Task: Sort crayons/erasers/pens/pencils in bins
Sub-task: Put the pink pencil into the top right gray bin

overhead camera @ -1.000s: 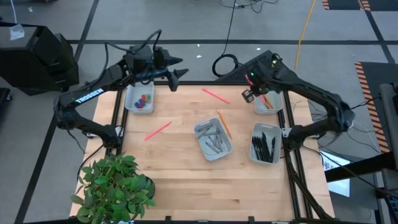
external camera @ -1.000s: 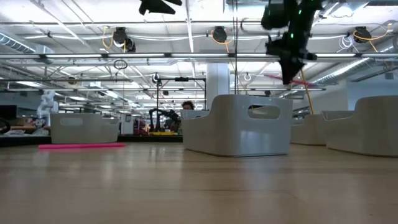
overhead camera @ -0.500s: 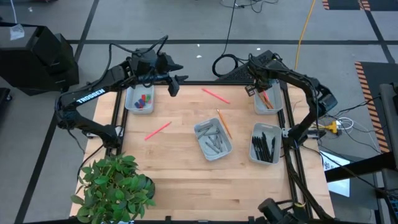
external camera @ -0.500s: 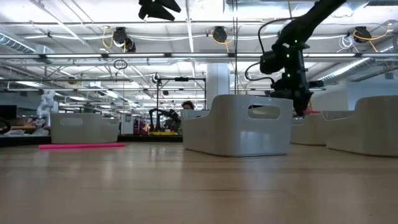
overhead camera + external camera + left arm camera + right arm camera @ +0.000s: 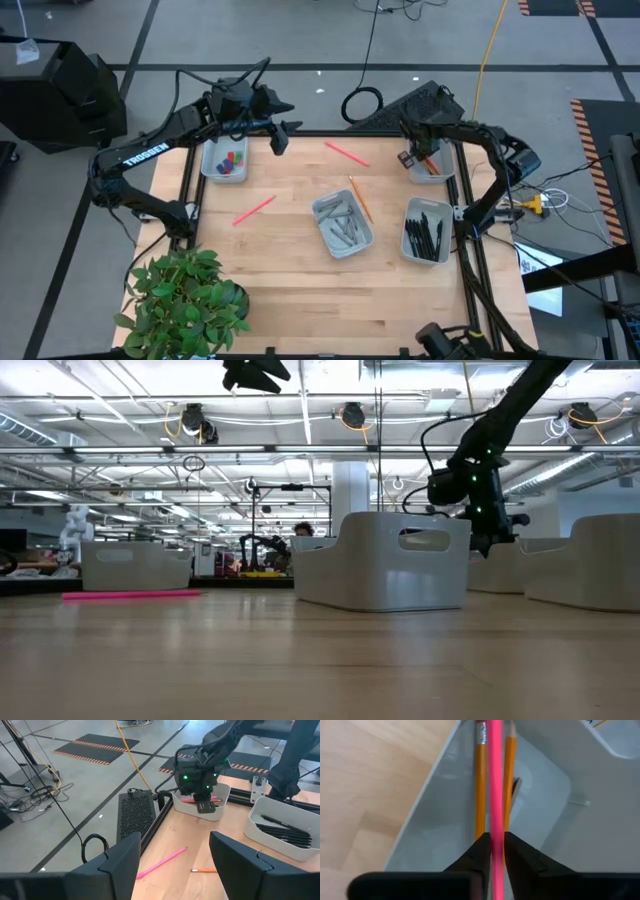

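With the right gripper (image 5: 409, 159) dipped low over the far-right bin (image 5: 443, 176), its fingers are clamped on a pink pencil (image 5: 495, 780), and the right wrist view shows why it is held lengthwise: the stick lines up with two orange pencils (image 5: 480, 780) already lying along the bin floor, so it should drop in flat beside them rather than bridging the rim. It looks like the release is the step in hand, and the risk is a tip catching the near wall if the jaws part too early. Over on the other side, the left gripper (image 5: 278, 135) hangs high above the table's far-left corner near the eraser bin (image 5: 210, 170), fingers spread wide and holding nothing, apparently waiting its turn. Sorting is well along: coloured erasers (image 5: 232, 160) sit in that left bin, grey crayons (image 5: 341, 224) fill the middle bin (image 5: 364, 243), black pens (image 5: 426, 235) lie in the near-right bin (image 5: 408, 250). Three pencils remain loose on the wood: one pink (image 5: 347, 152) near the far edge, one pink (image 5: 253, 209) left of centre, and an orange one (image 5: 361, 199) resting just beside the crayon bin's right edge, which may be the awkward pick.
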You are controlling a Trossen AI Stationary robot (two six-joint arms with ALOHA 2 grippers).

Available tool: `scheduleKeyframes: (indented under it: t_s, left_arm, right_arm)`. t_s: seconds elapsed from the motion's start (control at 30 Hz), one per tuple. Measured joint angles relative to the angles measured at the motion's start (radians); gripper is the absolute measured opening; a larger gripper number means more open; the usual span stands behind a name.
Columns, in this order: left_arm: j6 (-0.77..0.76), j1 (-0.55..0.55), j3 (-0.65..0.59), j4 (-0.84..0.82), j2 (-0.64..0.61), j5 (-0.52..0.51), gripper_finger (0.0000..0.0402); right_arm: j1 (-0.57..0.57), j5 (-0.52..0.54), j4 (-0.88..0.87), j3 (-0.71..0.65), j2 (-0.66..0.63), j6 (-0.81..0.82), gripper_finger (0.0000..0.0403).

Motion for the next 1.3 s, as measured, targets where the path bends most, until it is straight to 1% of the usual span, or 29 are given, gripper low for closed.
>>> scheduleKeyframes:
  t_s: [0.1,0.23,0.33,0.43,0.5,0.57,0.67,0.7,0.77,0.9,1.03,1.13,1.3]
  left_arm:
    - [-0.003,0.000,0.000,0.000,0.000,0.000,0.0239]
    - [-0.015,0.000,0.000,0.000,0.000,0.000,0.0239]
    - [-0.016,0.000,0.000,0.007,0.000,0.000,0.0239]
    - [-0.016,0.000,0.000,0.033,0.000,0.000,0.0239]
    - [-0.020,0.000,0.000,0.055,0.000,0.000,0.0239]
    - [-0.028,0.000,0.000,0.080,0.000,0.000,0.0239]
    - [-0.051,0.000,0.000,0.125,0.000,0.004,0.0239]
    - [-0.060,0.000,0.000,0.138,0.000,0.015,0.0239]
    - [-0.079,0.000,0.000,0.157,0.000,0.038,0.0239]
    - [-0.123,-0.009,0.000,0.158,0.000,0.056,0.0239]
    - [-0.165,-0.031,0.000,0.154,0.000,0.058,0.0239]
    - [-0.187,-0.050,0.000,0.152,0.000,0.056,0.0239]
    - [-0.223,-0.069,0.000,0.152,0.000,0.053,0.0239]
  right_arm:
    - [0.001,0.000,0.042,-0.037,-0.002,-0.027,0.0072]
    - [0.002,-0.001,0.006,-0.043,-0.020,-0.047,0.0109]
    - [0.019,0.005,-0.048,-0.020,-0.083,-0.061,0.0133]
    - [0.055,-0.004,-0.062,0.016,-0.184,-0.056,0.0150]
    - [0.086,-0.049,-0.043,0.038,-0.252,-0.027,0.0157]
    - [0.123,-0.121,0.021,0.047,-0.309,0.015,0.0160]
    - [0.182,-0.223,0.153,0.049,-0.339,0.063,0.0161]
    - [0.203,-0.252,0.197,0.049,-0.333,0.071,0.0161]
    - [0.245,-0.271,0.285,0.049,-0.301,0.078,0.0161]
    - [0.293,-0.319,0.389,0.052,-0.179,0.082,0.0161]
    - [0.303,-0.364,0.388,0.103,-0.014,0.067,0.0161]
    - [0.303,-0.385,0.364,0.175,0.097,0.045,0.0161]
    - [0.303,-0.398,0.311,0.290,0.237,-0.021,0.0161]
